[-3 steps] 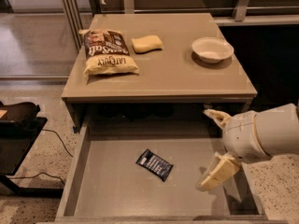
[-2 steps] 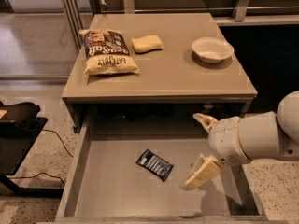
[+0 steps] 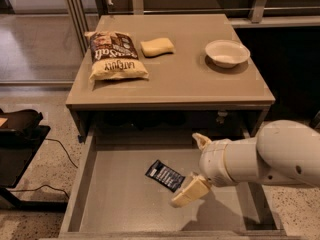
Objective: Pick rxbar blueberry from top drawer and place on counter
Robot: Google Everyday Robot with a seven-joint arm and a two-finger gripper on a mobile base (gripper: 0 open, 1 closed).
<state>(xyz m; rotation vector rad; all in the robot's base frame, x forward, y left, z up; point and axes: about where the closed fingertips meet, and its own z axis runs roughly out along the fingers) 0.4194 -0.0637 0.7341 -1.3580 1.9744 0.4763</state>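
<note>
rxbar blueberry (image 3: 164, 174) flat on top drawer (image 3: 115, 204) floor, near middle; gripper (image 3: 186, 169) low over drawer, just right of bar, fingers spread wide, holding nothing

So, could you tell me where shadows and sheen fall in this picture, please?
Camera view: the counter carries a soft sheen; the bowl casts a shadow at its near rim; the recess under the counter is dark; the open end effector, over the top drawer beside the rxbar blueberry, darkens the drawer floor beneath the arm.
</note>
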